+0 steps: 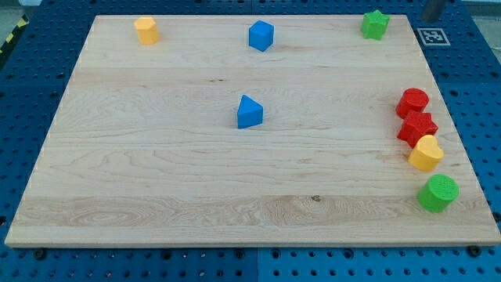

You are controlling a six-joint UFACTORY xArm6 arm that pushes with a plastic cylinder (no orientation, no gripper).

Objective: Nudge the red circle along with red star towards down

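Observation:
The red circle (412, 102) sits near the board's right edge. The red star (417, 128) lies just below it, touching it. A yellow heart (426, 153) presses against the star's lower side, and a green circle (438, 193) lies a little below the heart. A short grey piece of the rod shows at the view's top right corner, off the board; my tip (431, 18) is well above the red circle and to the right of the green star (375, 24).
A yellow block (146, 30) sits at the top left and a blue cube (261, 35) at the top middle. A blue triangle-like block (249, 112) is near the centre. A fiducial tag (432, 36) lies beside the wooden board (156, 172).

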